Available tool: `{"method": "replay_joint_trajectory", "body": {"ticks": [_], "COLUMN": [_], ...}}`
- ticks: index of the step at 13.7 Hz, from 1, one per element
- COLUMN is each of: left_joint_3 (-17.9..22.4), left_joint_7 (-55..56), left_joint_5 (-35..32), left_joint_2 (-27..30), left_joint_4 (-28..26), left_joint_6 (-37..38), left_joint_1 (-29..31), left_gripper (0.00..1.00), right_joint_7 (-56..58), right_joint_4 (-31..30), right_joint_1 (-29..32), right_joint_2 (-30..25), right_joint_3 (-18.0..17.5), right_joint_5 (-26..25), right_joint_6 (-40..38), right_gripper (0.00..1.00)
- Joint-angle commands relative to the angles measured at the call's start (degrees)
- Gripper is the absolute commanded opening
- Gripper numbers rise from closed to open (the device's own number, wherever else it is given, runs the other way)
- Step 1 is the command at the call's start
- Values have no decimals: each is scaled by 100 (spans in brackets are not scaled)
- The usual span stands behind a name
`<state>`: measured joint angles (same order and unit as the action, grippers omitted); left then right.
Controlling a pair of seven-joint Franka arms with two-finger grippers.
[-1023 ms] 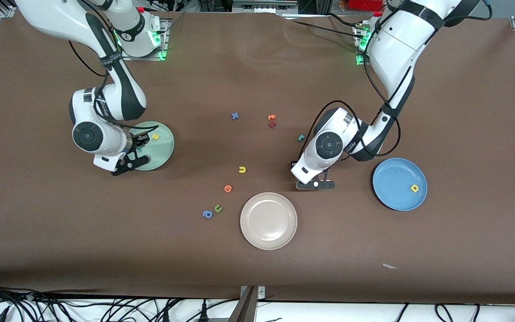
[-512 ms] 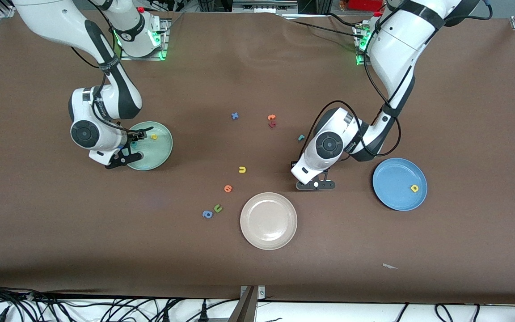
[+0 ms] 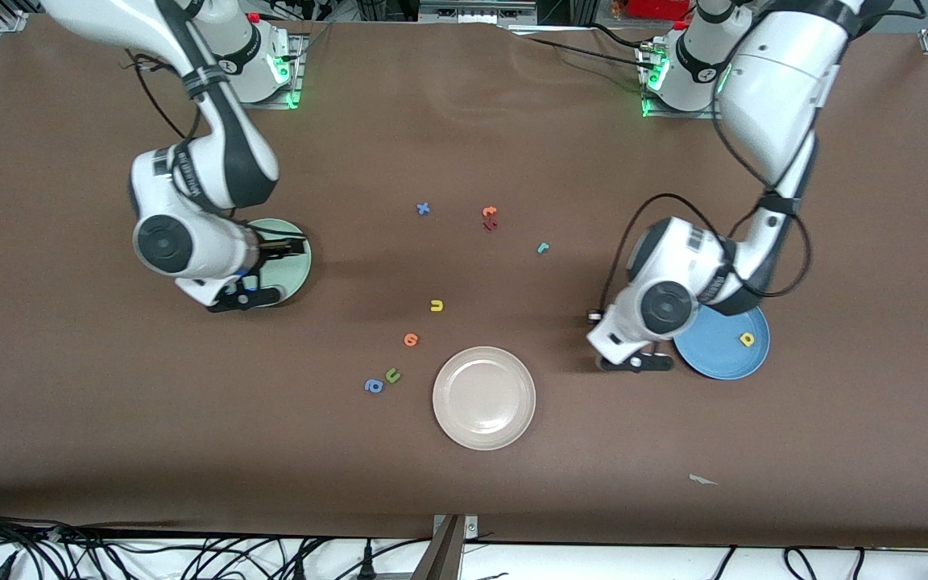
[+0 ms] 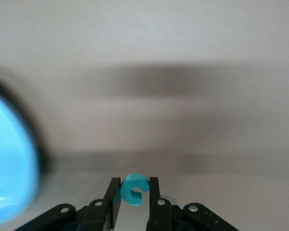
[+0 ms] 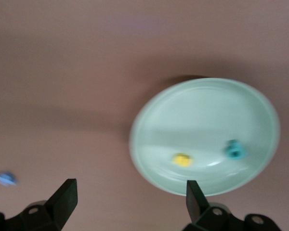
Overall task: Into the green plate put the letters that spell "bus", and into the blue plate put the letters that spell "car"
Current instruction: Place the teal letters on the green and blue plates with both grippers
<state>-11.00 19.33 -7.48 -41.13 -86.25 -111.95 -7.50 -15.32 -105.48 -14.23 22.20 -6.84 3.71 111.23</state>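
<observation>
The left end effector [image 4: 134, 204], clamped on the teal "c" [image 4: 135, 190], hangs beside the blue plate [image 3: 734, 362]. Next it likely needs carrying over the plate and letting go. The right end effector [image 5: 130, 202], fingers apart, hovers over the green plate [image 5: 207, 130].

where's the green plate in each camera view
Front view: the green plate lies toward the right arm's end of the table, mostly hidden under the right hand.
Left wrist view: not in it; only the blue plate shows.
Right wrist view: the green plate lies right of centre, holding a yellow letter and a teal letter.
Shared landmark: the brown table.
</observation>
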Motion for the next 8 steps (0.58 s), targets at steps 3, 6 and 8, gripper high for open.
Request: {"method": "replay_joint_trajectory", "body": {"ticks": [3,6,8], "left_joint_3": [-26,-16,-25], "left_joint_7": [-1624,-1924,-1907], "left_joint_5": [-270,-1235,-1230], "left_joint_2": [97,97,341], "left_joint_4": [30,4,30], "left_joint_6": [392,883,1279], "left_joint_1": [986,1083,1101], "left_gripper": [23,88,100], "right_joint_7": [-2594,-3598,-3706], "right_joint_4": [1045,1713,1882], "right_joint_1": [-957,-1397,-1556], "right_joint_2": [1188,1856,2112], "right_joint_3": [-72,-72,-63], "right_joint_5": [69,34,-10], "right_joint_6": [1082,1864,2392], "right_gripper": [100,100,100]}}
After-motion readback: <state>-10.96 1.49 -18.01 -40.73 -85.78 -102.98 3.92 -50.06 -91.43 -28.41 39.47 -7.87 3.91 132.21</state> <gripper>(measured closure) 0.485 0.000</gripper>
